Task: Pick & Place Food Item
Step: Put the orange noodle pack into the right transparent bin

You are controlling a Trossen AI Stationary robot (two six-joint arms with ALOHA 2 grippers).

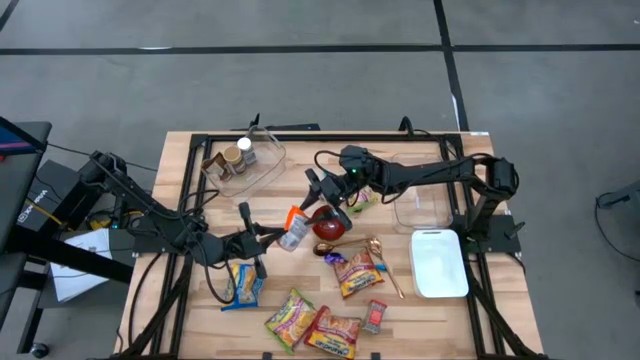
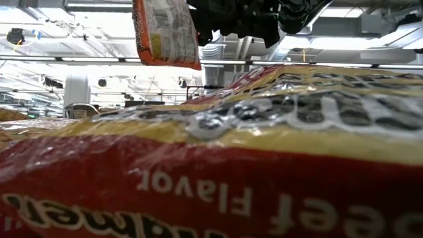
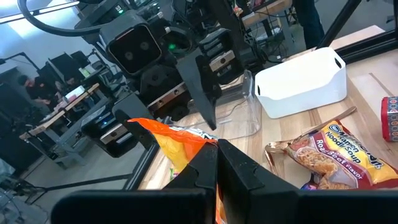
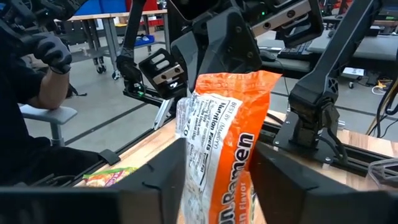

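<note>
Two robot arms met over the middle of a wooden worktop [image 1: 180,160] around a single orange ramen packet [image 1: 294,228], which hung clear of the surface between them. The left claw [image 1: 268,240], reaching in from the left, was clamped tight on one end of the packet, its fingers [image 3: 214,171] pressed together over the orange wrapper. The right claw [image 1: 322,192], stretched in from the right side, had its two fingers [image 4: 165,171] on either side of the packet's other end; they stood part-way apart, and it could not be told whether they pressed the wrapper or merely flanked it. Just right of the packet lay a red bowl [image 1: 330,226]. A clear tub [image 1: 250,165] holding small jars sat at the far left of the worktop, a second clear container [image 1: 420,210] at the far right, and a white bin [image 1: 440,263] just nearer than it. Other noodle packets [image 1: 358,272] were scattered along the near edge, one of them lying so close to the low camera that it filled most of that view. In the room beyond, a person in dark clothing and a black glove [image 4: 53,53] sat beside the rig.
</note>
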